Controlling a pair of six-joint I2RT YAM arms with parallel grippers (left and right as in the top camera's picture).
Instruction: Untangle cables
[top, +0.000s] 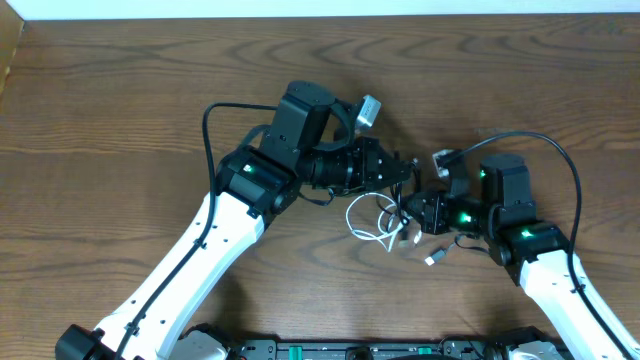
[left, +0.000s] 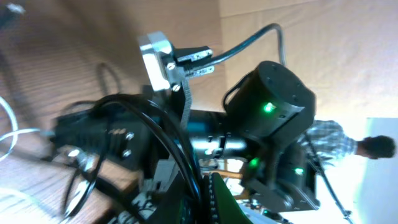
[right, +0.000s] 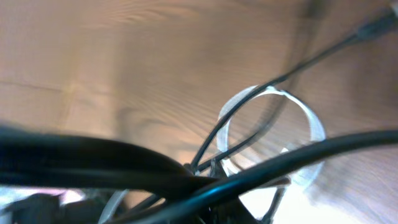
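Note:
The cables hang bundled in the air between both arms. The white cable (top: 356, 216) forms a loop, and the thin black cable (top: 385, 204) crosses it. A small plug (top: 434, 260) lies off to the right front. My left gripper (top: 408, 172) reaches over the bundle's far side. In the left wrist view the left gripper (left: 208, 186) is shut, with the black cable (left: 181, 149) running in between its fingers. My right gripper (top: 411, 212) is at the bundle's right edge. In the right wrist view thin black cable strands (right: 249, 102) converge at the right gripper (right: 211, 171), in front of the white cable's loop (right: 314, 121).
Thick black arm wires (right: 93, 162) cross the right wrist view and hide most of the fingers. The right arm's body (left: 273, 106) fills the left wrist view. The wooden table (top: 120, 110) extends left and back. A person (left: 373, 146) stands beyond the table.

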